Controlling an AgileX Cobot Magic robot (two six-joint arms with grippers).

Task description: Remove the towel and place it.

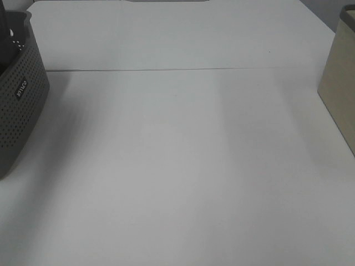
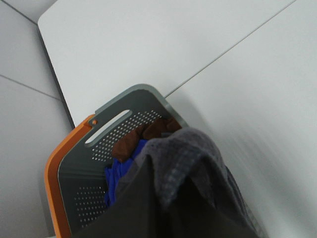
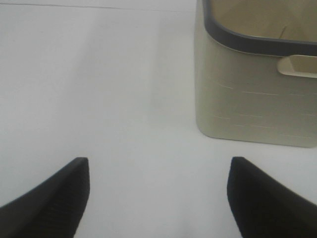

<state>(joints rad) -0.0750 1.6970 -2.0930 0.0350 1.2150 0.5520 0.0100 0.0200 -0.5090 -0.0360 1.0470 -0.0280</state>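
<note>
In the left wrist view, the dark charcoal towel (image 2: 185,158) is bunched up over the grey perforated basket (image 2: 119,126). My left gripper (image 2: 166,198) is shut on the towel, its dark fingers (image 2: 136,208) pressed together under the bunch. The basket (image 1: 19,100) stands at the far left edge of the exterior high view, where a dark shape inside it is cut off by the frame. My right gripper (image 3: 158,198) is open and empty, hovering over bare table beside a beige bin.
A brown cloth (image 2: 146,134) and a blue cloth (image 2: 116,176) lie in the grey basket, which has an orange rim (image 2: 52,173). The beige bin (image 3: 252,84) with a grey rim stands at the table's right edge (image 1: 339,83). A seam (image 1: 166,70) crosses the white table.
</note>
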